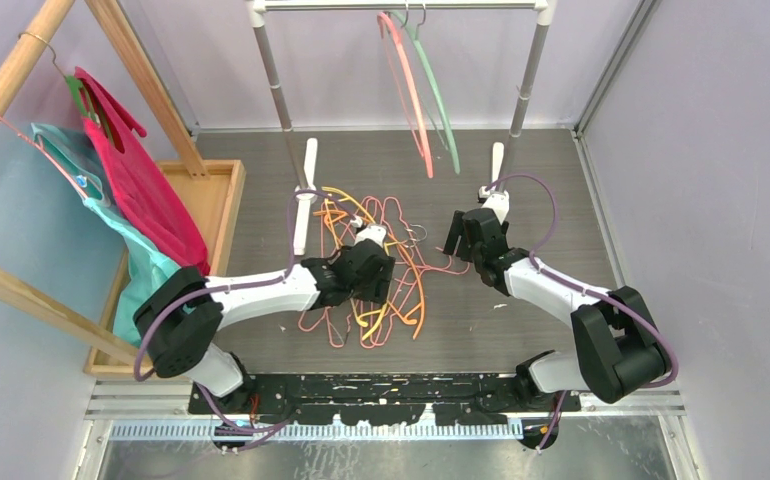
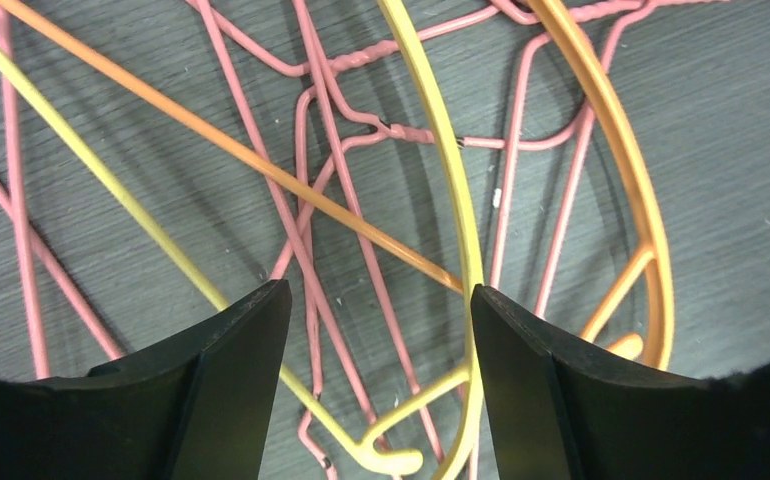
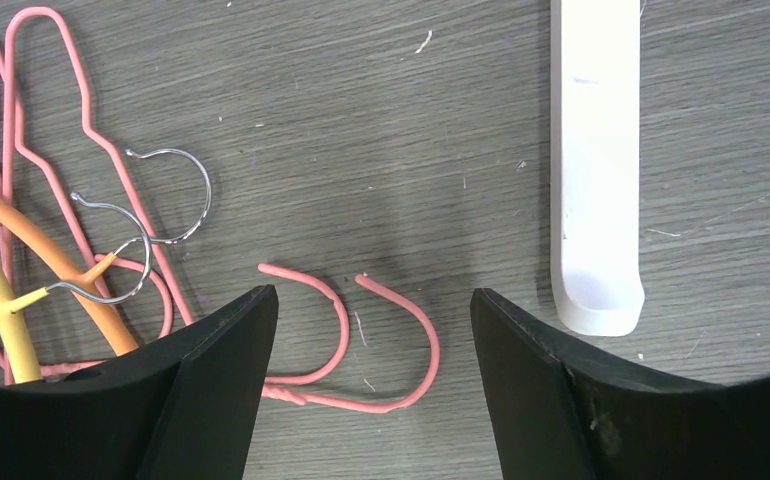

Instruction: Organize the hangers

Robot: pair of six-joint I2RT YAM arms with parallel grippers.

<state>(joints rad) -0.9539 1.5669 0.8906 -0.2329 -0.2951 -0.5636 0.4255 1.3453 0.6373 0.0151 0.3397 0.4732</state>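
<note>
Trouble, as I read the top camera, sits in the heap of hangers (image 1: 406,290) knotted on the table (image 1: 561,180) between my two arms. A pink hanger (image 1: 413,110) and a grey-green hanger (image 1: 443,110) hang on the rail (image 1: 401,5) at the back; the other bare ones all lie in that heap. My left gripper (image 1: 366,265) is low over the heap's middle and my right gripper (image 1: 464,235) is at its right edge. From this height I cannot tell how either claw stands.

Left wrist camera settles it for that side: the claw is released and holds nothing, its fingers (image 2: 211,400) spread above crossing strands. A yellow hanger (image 2: 456,170) runs down against the inner edge of one finger. An orange hanger (image 2: 626,150) curves just beyond it, and pink wire hangers (image 2: 311,200) criss-cross beneath both. If I clench here, I judge I would pinch several strands together, and the lift would haul the whole knot up and drag the rest about.

Right wrist camera shows that claw released too, and empty. Two pink hooks (image 3: 361,330) lie side by side on the table between its fingers, their stems meeting. Steel hooks (image 3: 176,190) lie to their left, and the rack's white foot (image 3: 596,180) is well to the right. A grab could take both pink hooks at once, or the thin wire lying flat could slip free. Pulling one while it is interlocked could bend it.
</note>
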